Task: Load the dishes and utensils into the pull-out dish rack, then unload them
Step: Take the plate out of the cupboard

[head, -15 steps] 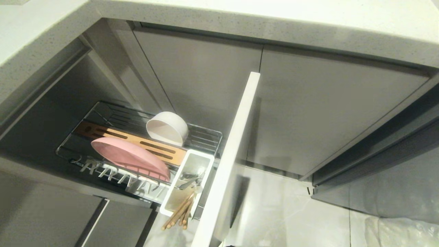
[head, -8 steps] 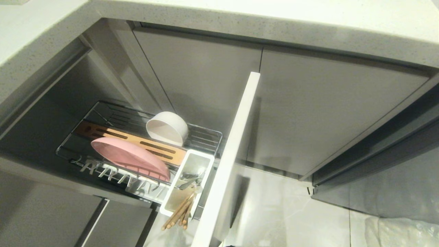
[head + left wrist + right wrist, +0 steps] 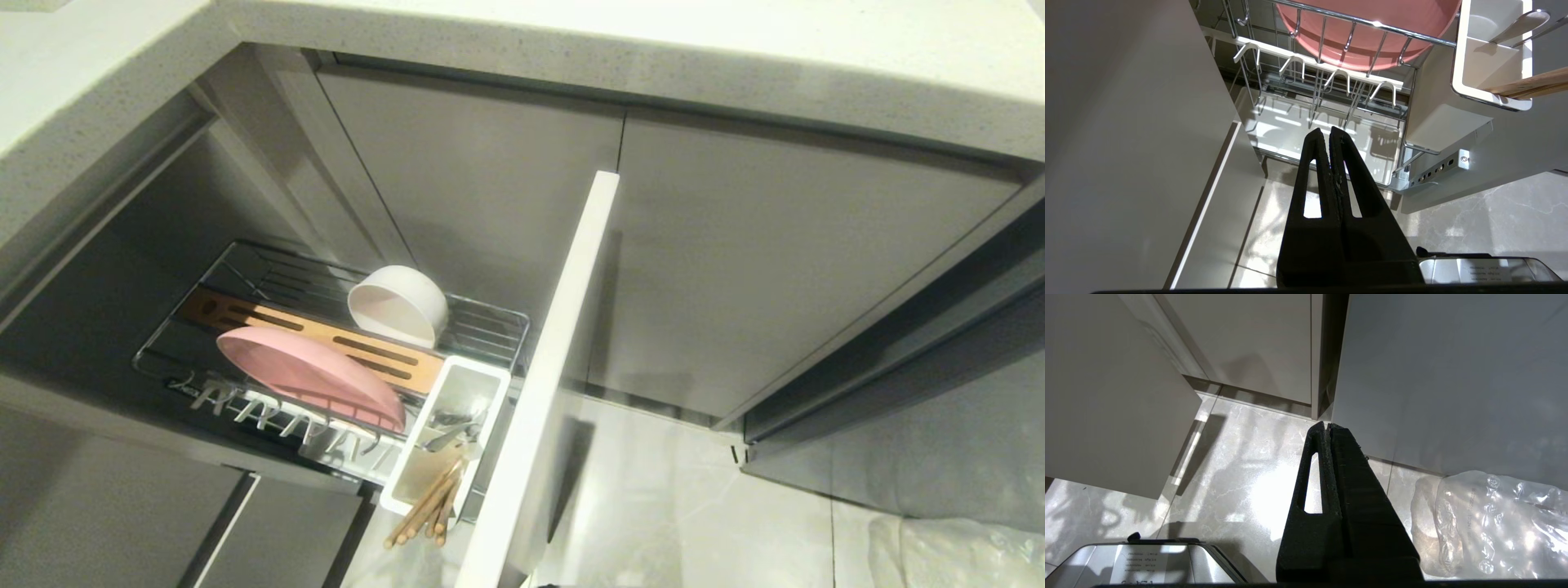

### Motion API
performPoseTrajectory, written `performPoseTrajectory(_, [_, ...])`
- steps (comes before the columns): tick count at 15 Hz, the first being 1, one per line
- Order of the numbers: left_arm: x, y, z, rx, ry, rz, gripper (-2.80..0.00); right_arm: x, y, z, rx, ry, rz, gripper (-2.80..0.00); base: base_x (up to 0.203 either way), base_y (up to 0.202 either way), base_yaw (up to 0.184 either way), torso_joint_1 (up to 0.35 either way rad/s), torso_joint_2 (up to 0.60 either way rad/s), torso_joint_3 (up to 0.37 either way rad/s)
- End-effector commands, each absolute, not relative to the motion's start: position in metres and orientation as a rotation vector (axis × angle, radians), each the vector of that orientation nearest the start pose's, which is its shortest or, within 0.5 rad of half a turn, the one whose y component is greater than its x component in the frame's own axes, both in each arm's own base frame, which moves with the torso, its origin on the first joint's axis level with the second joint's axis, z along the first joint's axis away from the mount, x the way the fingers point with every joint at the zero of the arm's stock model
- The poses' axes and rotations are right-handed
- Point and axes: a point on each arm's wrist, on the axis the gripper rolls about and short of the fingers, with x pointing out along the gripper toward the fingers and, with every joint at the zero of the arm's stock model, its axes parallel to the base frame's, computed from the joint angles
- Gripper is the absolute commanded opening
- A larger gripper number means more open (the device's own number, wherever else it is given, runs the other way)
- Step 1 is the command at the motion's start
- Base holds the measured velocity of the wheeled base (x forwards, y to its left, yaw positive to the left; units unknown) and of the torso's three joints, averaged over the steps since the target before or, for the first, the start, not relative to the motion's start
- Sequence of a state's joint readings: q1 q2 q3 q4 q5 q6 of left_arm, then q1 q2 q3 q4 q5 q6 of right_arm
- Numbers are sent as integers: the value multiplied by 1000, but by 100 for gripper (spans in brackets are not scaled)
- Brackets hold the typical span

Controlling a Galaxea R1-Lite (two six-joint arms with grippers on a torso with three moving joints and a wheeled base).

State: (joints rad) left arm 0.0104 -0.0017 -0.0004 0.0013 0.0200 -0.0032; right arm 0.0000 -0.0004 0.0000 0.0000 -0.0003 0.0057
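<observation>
The pull-out dish rack (image 3: pixel 482 322) stands drawn out and holds one pink plate (image 3: pixel 310 376) on edge against the prongs, one white bowl (image 3: pixel 398 304) tipped on its side, and one white caddy (image 3: pixel 445 437) with several chopsticks (image 3: pixel 424 510) and some metal cutlery. The left claw (image 3: pixel 1329 131), fingers pressed together and empty, hangs near the rack; the plate is ahead of its tips, the caddy off to one side. The right claw (image 3: pixel 1327 426), likewise closed and empty, points at the floor (image 3: pixel 1241 457) well apart from the rack.

Open room above the pull-out dish rack (image 3: pixel 482 322), front panel (image 3: pixel 555 359) walling its right, countertop (image 3: pixel 571 41) overhanging
</observation>
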Motion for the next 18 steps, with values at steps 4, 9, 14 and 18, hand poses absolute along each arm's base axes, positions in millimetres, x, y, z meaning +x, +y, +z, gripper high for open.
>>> performPoseTrajectory(4, [-23, 0, 75, -19, 0, 32, -280, -23, 0, 75, 6, 0, -1, -280, 0, 0, 0, 0, 0, 0])
performPoseTrajectory(9, [-41, 0, 134, -36, -342, 20, -280, -23, 0, 75, 6, 0, 0, -280, 0, 0, 0, 0, 0, 0])
performPoseTrajectory(14, [-98, -3, 221, -16, -504, -101, -280, -23, 0, 75, 6, 0, 0, -280, 0, 0, 0, 0, 0, 0])
performPoseTrajectory(18, [-96, -3, 301, -62, -475, -214, -280, -23, 0, 75, 6, 0, -1, -280, 0, 0, 0, 0, 0, 0])
